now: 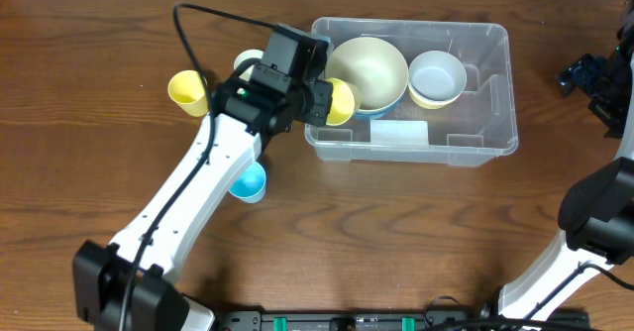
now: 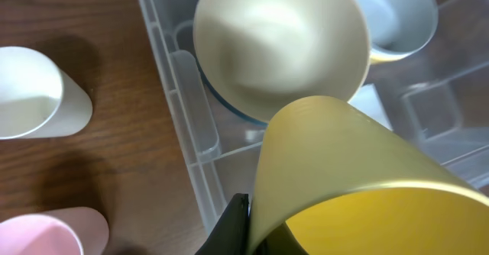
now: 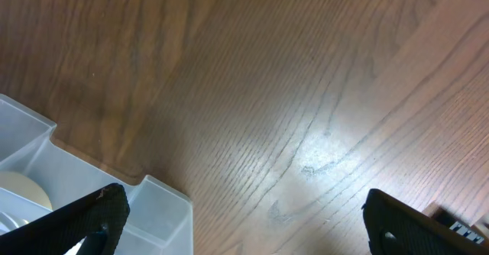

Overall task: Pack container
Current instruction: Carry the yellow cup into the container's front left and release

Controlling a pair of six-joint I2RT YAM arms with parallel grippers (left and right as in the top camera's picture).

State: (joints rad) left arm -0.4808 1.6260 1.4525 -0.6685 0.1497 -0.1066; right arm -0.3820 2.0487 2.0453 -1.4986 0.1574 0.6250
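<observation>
**Ana:** What sits closest to the robot?

**Ben:** A blue cup [image 1: 248,182] on the desk [image 1: 396,232], partly tucked under the left arm.

**Ana:** And the container?

**Ben:** The container [image 1: 495,123] stands a little further back, right of centre, with its long side running across the desk. A white label [image 1: 399,133] shows by its near wall.

**Ana:** What is the left claw doing?

**Ben:** The left claw [image 2: 256,236] is clamped on the rim of a yellow cup [image 2: 344,163], with one finger outside the wall and one inside. The cup is tilted and hangs over the container's left wall, its body reaching inward. I cannot tell whether it touches the bowl beside it.

**Ana:** Which bowl?

**Ben:** A cream bowl [image 1: 367,68] in the left half of the container, nested in a blue bowl [image 1: 384,107]. To its right is a small white bowl [image 1: 437,76], with a yellow rim showing beneath it.

**Ana:** Anything left of the container?

**Ben:** A second yellow cup [image 1: 186,90] is out on the desk. A white cup [image 2: 30,95] is nearer the container, and a pink cup [image 2: 46,236] shows only in the left wrist view.

**Ana:** And the right claw?

**Ben:** The right claw [image 3: 243,201] is spread wide with nothing between its fingers. It is above bare desk, off the container's right end.
</observation>
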